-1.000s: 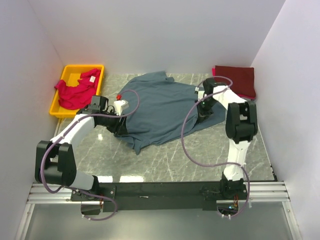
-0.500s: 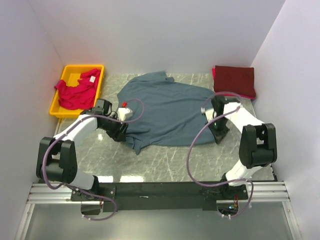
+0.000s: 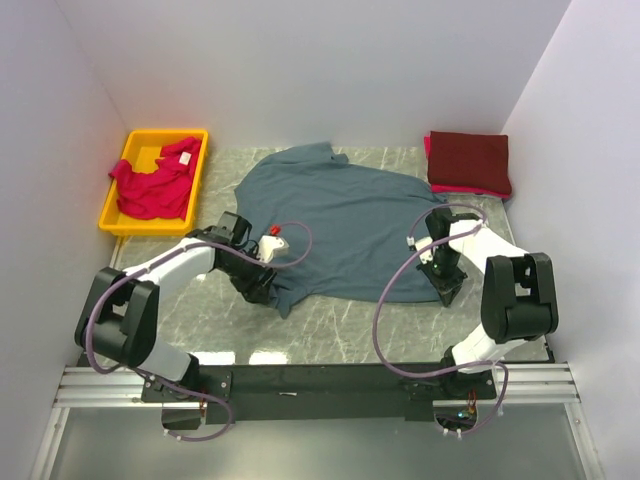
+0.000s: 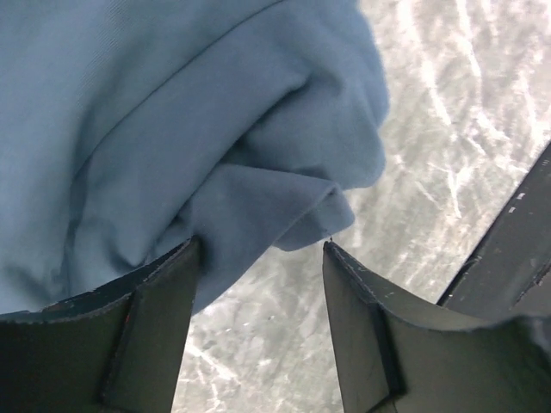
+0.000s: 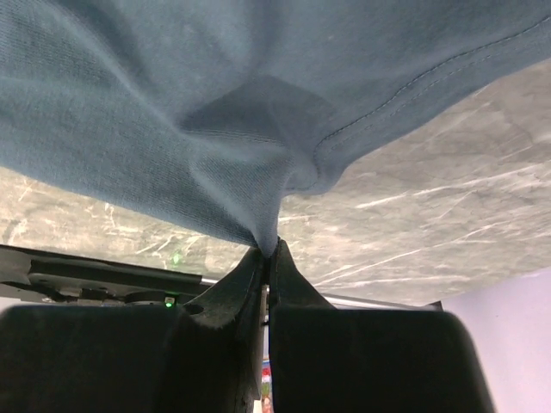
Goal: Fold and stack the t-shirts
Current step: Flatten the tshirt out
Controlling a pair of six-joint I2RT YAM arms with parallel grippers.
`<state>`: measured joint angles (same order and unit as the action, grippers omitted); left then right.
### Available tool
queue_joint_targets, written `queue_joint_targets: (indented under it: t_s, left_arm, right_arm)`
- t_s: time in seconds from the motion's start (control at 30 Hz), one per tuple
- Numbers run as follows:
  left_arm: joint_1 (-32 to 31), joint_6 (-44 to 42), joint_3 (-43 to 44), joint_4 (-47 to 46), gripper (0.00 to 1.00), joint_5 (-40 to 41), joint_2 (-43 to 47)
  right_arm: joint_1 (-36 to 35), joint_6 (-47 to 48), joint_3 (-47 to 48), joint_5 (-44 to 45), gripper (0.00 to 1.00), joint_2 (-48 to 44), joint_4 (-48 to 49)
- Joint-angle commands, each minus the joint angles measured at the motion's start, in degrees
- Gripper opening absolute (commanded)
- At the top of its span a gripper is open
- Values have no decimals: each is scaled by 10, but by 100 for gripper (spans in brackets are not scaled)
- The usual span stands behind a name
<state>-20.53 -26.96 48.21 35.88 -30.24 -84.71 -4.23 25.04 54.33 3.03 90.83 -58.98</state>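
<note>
The slate blue-grey t-shirt [image 3: 340,215] lies spread on the marble table, with its near left corner bunched. My left gripper [image 3: 263,284] is at that corner. In the left wrist view it [image 4: 261,249] is open, with the bunched blue-grey cloth [image 4: 215,129] lying at its fingertips. My right gripper [image 3: 447,279] is at the shirt's near right edge. In the right wrist view it [image 5: 269,249] is shut on a pinch of the blue-grey cloth [image 5: 258,103]. The pinkish-red t-shirt [image 3: 150,187] lies crumpled in the bin. The dark maroon t-shirt [image 3: 470,160] lies folded at the back right.
The yellow plastic bin [image 3: 201,160] stands at the back left corner. White walls close in the table on three sides. A black rail [image 3: 320,380] with the arm bases runs along the near edge. Bare marble [image 3: 340,325] shows between the shirt and the rail.
Both grippers have moved toward the near edge, and the blue-grey shirt has come with them and spread wider on the right. The left gripper has also shifted right.
</note>
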Motion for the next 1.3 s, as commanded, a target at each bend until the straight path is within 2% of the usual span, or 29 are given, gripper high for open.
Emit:
queue_joint_targets:
  t_s: [0.0,0.17,0.27,0.4,0.53,0.63,0.7,0.93,1.03,1.17,1.23,1.27]
  left_arm:
    - [-21,7,15,5,64,-22,23]
    - [-54,1,21,15,61,-1,69]
    - [-71,-44,11,15,60,16,88]
    - [-71,-147,6,31,61,-10,103]
    - [-75,-313,-3,33,63,-46,132]
    - [-80,-414,8,56,63,-54,111]
    - [-87,-448,34,83,62,-62,90]
    - [-134,-484,40,60,59,-27,28]
    - [-142,-495,35,55,53,0,6]
    - [-142,-502,18,61,33,32,9]
    - [-142,-516,4,72,29,44,33]
    - [-142,-519,1,90,23,43,43]
  right_arm:
    - [8,4,17,10,0,7,13]
    - [11,1,19,0,0,17,13]
    - [12,1,20,-2,0,22,14]
    - [17,4,17,0,0,26,14]
    - [26,1,23,-7,0,38,11]
    - [29,-1,28,-15,0,44,6]
    - [31,0,29,-17,0,46,4]
    - [40,3,38,-21,0,49,-2]
    - [40,5,42,-21,0,49,-4]
    - [40,5,49,-21,0,50,-10]
    - [40,5,53,-21,0,50,-12]
    - [40,6,54,-21,0,50,-13]
